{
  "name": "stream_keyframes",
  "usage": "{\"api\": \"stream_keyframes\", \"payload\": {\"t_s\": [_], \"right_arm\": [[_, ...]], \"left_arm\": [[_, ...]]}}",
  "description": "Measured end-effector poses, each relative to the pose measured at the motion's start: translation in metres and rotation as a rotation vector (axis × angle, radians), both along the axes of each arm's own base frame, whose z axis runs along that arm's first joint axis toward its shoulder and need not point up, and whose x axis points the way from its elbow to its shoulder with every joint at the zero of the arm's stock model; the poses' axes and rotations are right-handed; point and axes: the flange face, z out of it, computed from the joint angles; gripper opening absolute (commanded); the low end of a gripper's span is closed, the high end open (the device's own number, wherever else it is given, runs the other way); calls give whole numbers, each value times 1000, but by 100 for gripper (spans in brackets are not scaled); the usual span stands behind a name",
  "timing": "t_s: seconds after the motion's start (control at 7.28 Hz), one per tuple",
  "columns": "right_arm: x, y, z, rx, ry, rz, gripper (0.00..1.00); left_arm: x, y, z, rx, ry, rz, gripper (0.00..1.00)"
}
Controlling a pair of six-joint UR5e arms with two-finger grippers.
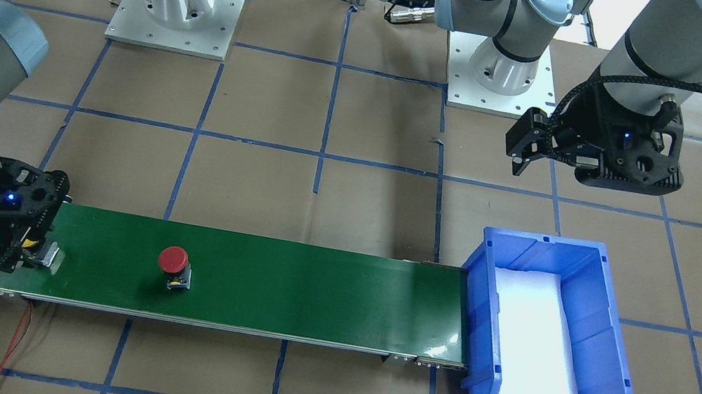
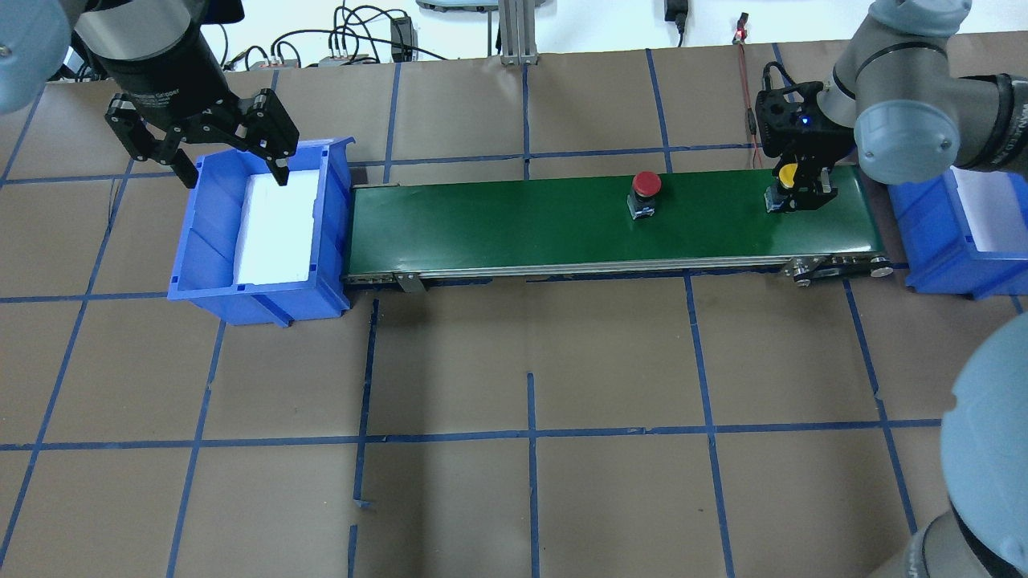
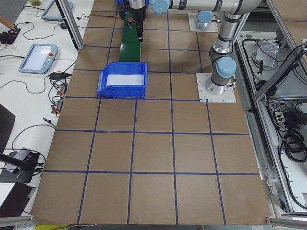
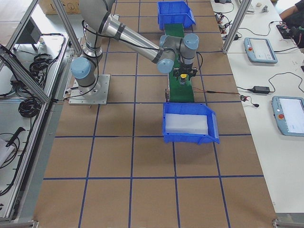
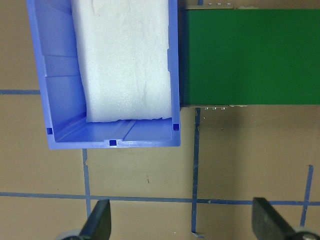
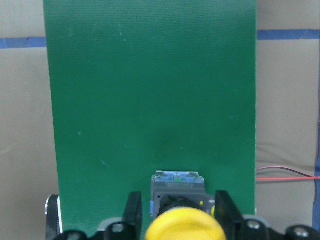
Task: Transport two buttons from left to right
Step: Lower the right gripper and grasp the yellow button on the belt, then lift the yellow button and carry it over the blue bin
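The red button stands alone on the green conveyor belt, and it also shows in the overhead view. The yellow button sits at the belt's end on my right side. My right gripper is closing on it at belt height. In the right wrist view the yellow button's cap fills the gap between the fingers. My left gripper is open and empty. It hangs above the far rim of the blue bin at the belt's other end.
The blue bin is lined with white foam and holds nothing else. A second blue bin stands beyond the belt's end on my right side. A red wire trails off the belt's corner. Brown paper with blue tape lines covers the table.
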Motion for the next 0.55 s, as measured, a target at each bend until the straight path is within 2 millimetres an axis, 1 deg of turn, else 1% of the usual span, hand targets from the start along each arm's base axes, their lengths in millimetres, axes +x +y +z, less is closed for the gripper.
{"api": "stream_keyframes", "payload": {"t_s": [0.27, 0.41, 0.55], "right_arm": [[-4, 0, 5, -2, 36, 15, 10], [-8, -2, 16, -17, 57, 15, 9], [-16, -7, 36, -49, 80, 14, 9]], "left_arm": [[0, 0, 0, -1, 0, 0, 100], [0, 0, 0, -1, 0, 0, 100], [0, 0, -1, 0, 0, -1, 100]]}}
